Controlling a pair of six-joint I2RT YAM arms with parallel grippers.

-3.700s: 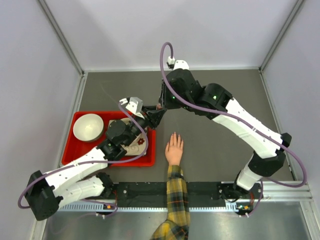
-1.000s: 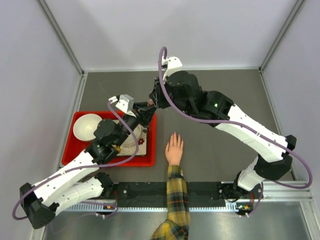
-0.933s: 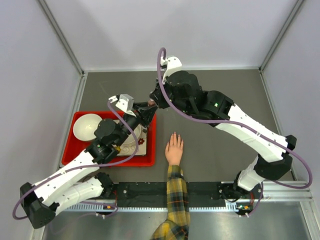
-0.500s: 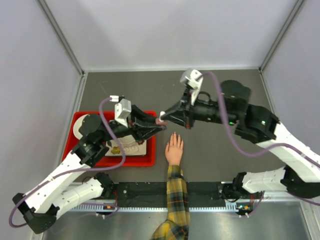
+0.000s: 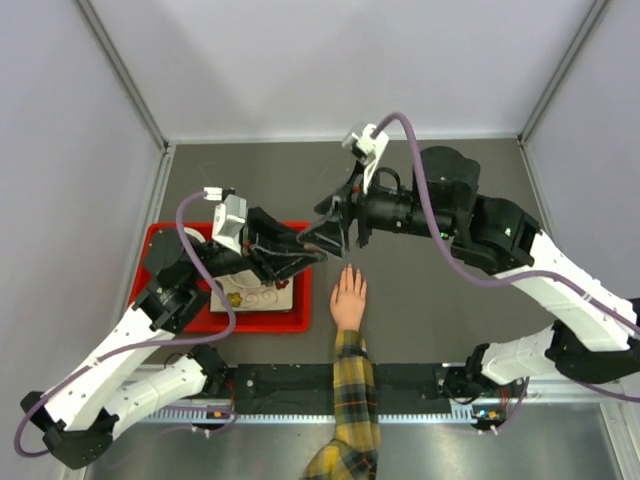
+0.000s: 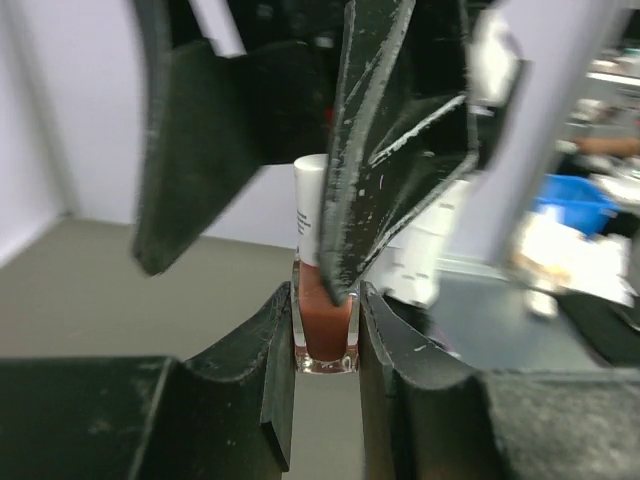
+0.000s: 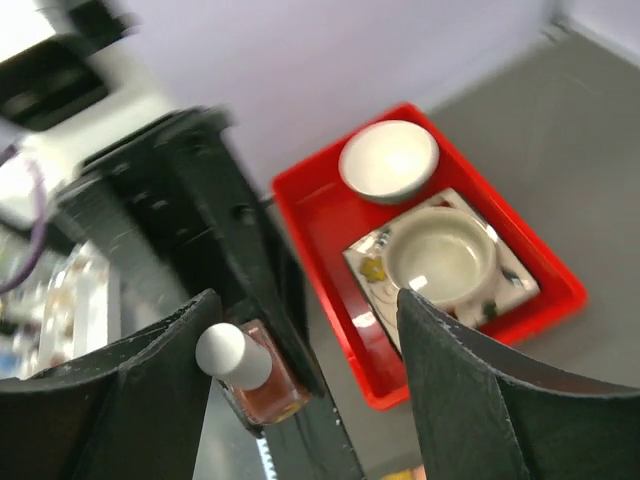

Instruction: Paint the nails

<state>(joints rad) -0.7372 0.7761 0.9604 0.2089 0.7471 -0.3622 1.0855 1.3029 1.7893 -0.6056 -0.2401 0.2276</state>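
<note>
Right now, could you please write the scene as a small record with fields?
left gripper: shut on the nail polish bottle
right gripper: open, one finger on each side of the white cap
hand: flat on the table, beside the red tray
nails: too small to judge
tray: white bowl; cream bowl on a patterned plate

nails [image 5: 350,270]: too small to make out
sleeve [image 5: 348,420]: cut by near edge
tray [image 5: 285,322]: largely under left arm [image 5: 150,320]
bottle [image 6: 325,325]: cap part-hidden behind right pincer [image 6: 243,283]
</note>
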